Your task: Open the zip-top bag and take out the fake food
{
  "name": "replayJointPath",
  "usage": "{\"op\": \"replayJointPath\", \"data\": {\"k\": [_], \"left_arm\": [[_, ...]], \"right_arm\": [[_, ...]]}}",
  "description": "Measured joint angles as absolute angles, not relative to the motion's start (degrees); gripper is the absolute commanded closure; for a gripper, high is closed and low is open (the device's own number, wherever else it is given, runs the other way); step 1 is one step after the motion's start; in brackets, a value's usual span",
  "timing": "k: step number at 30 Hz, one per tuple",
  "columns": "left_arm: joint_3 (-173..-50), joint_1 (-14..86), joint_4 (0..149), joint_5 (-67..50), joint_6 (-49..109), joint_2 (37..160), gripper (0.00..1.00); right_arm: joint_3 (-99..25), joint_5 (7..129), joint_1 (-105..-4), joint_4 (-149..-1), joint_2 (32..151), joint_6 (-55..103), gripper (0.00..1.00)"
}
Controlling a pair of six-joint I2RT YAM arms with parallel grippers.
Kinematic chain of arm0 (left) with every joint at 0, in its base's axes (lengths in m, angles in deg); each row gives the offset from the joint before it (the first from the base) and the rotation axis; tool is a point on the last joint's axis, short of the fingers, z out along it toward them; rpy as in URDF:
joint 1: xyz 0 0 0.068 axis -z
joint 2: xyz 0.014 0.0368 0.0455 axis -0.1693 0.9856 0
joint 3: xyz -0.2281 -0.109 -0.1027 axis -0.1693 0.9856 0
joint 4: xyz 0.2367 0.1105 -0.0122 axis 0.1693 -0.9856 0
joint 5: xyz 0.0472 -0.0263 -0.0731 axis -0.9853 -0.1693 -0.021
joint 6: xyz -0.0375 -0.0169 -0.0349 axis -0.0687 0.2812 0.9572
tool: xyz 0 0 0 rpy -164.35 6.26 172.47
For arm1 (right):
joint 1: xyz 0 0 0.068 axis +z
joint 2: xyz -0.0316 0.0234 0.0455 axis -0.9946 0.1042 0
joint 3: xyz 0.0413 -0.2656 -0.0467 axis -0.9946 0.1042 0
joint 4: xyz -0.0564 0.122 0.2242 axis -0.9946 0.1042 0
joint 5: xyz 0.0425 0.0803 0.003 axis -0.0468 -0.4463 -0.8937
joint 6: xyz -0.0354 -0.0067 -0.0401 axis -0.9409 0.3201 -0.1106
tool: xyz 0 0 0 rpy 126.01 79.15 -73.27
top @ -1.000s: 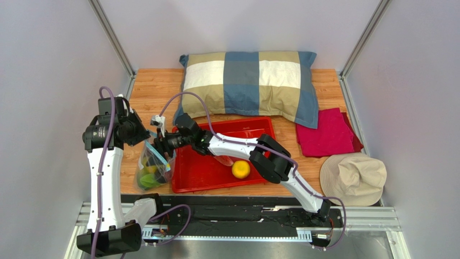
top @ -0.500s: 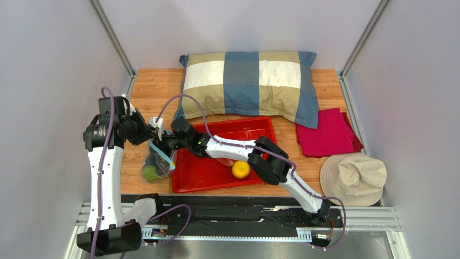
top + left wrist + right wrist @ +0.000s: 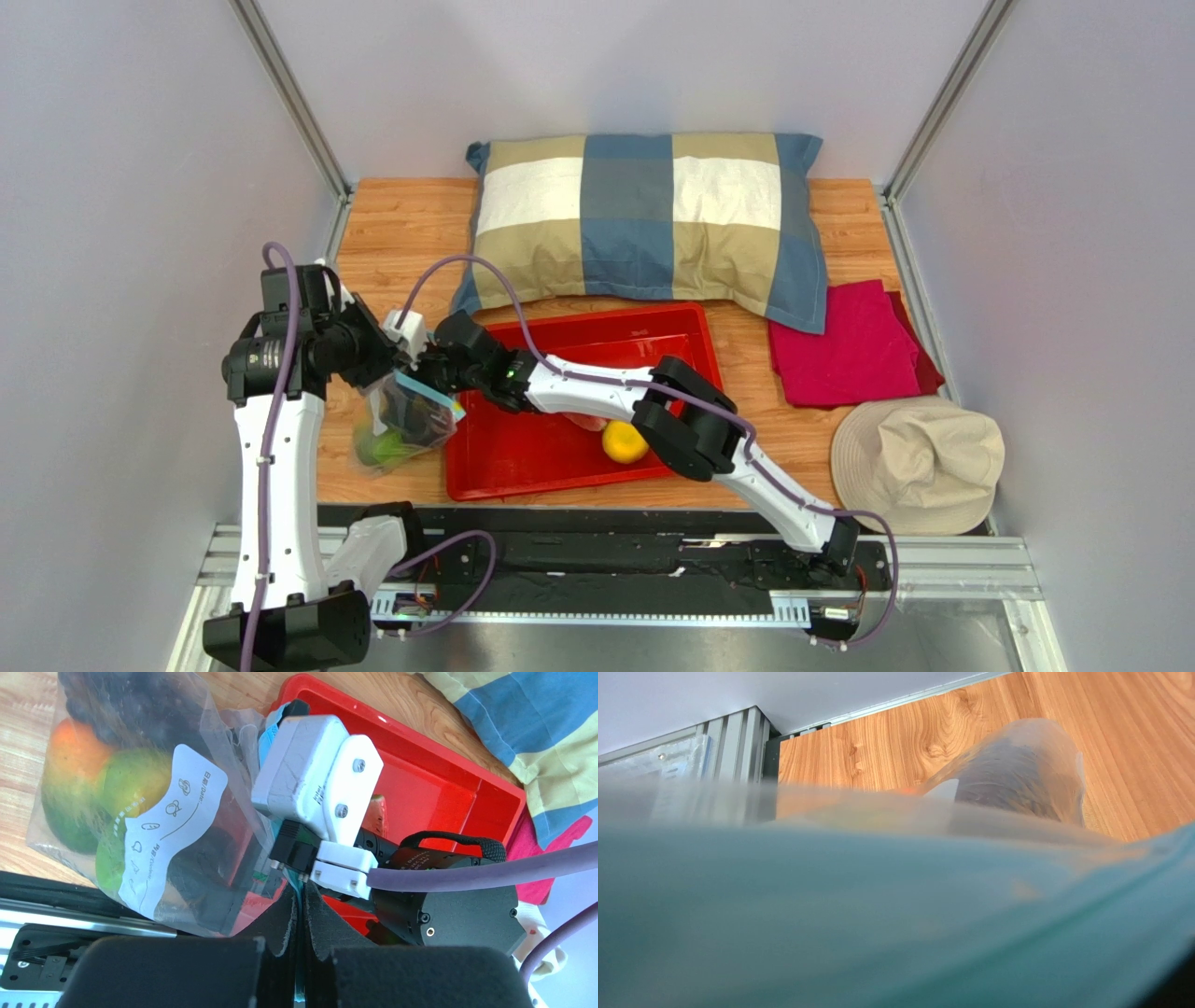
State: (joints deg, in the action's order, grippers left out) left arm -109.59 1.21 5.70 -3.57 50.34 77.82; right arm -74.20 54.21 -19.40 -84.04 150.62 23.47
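Observation:
The zip-top bag [image 3: 399,424] hangs at the table's left, beside the red tray [image 3: 659,331]. It shows in the left wrist view [image 3: 161,812], holding an orange-green mango [image 3: 74,752], green fruit [image 3: 133,777] and dark grapes [image 3: 133,700]. My left gripper [image 3: 389,373] [image 3: 300,913] is shut on the bag's blue-green zip strip. My right gripper [image 3: 422,375] [image 3: 300,859] meets it from the tray side and pinches the same strip. The strip fills the right wrist view [image 3: 878,917] as a blur and hides the fingers. A yellow citrus [image 3: 624,443] lies in the tray.
A checked pillow [image 3: 645,217] lies behind the tray. A folded red cloth [image 3: 849,343] and a beige hat [image 3: 919,462] are at the right. The right arm [image 3: 673,406] stretches over the tray. The cage wall stands close on the left.
The right arm has reached lower and the two grippers have closed in on each other. The bag has bunched up and narrowed under them.

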Motion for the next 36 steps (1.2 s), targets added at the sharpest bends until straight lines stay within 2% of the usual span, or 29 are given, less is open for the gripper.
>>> {"op": "replayJointPath", "data": {"k": [6,8,9,10,12,14,18,19,22,27,30,36], "left_arm": [[-107.71,1.1,6.92,-3.66,51.52,77.62,1.0],[-107.08,1.06,7.62,-3.9,51.94,77.38,1.0],[-106.84,0.99,7.82,-4.16,52.11,77.19,1.0],[-106.68,0.97,7.95,-4.49,52.2,76.92,1.0],[-106.62,0.97,7.9,-4.95,52.2,76.53,1.0],[-106.62,0.97,7.71,-5.34,52.11,76.22,1.0],[-106.64,1.15,6.62,-6.57,51.74,75.85,1.0],[-106.64,1.21,6.29,-6.94,51.7,75.66,1.0],[-106.64,1.41,5.39,-9.71,51.48,74.26,1.0],[-107.58,1.26,3.73,-14.65,51.02,71.88,1.0],[-108.67,1.08,3.27,-16.82,50.62,71.88,1.0],[-109.35,0.95,2.55,-19.72,49.58,72.05,1.0]], "right_arm": [[-79.12,54.93,-19.03,-81.65,154.42,23.42,0.1],[-80.84,55.19,-18.9,-81.43,155.76,23.62,0.16],[-81.81,55.3,-18.87,-81.37,156.48,23.77,0.21],[-82.46,55.32,-18.87,-81.35,157.0,23.86,0.31],[-83.56,55.48,-18.87,-80.95,157.79,24.1,0.4],[-83.73,55.72,-18.9,-80.45,157.86,24.67,0.59],[-80.39,55.48,-19.07,-81.09,156.0,26.29,0.76],[-78.33,54.95,-19.22,-81.39,154.69,26.92,0.83],[-71.6,51.85,-19.84,-81.78,150.14,30.48,0.87],[-64.04,46.45,-21.28,-85.54,143.87,38.99,0.89],[-63.12,44.88,-21.61,-86.59,141.51,41.67,0.96],[-63.12,43.46,-22.09,-88.23,138.36,44.93,1.0]]}}
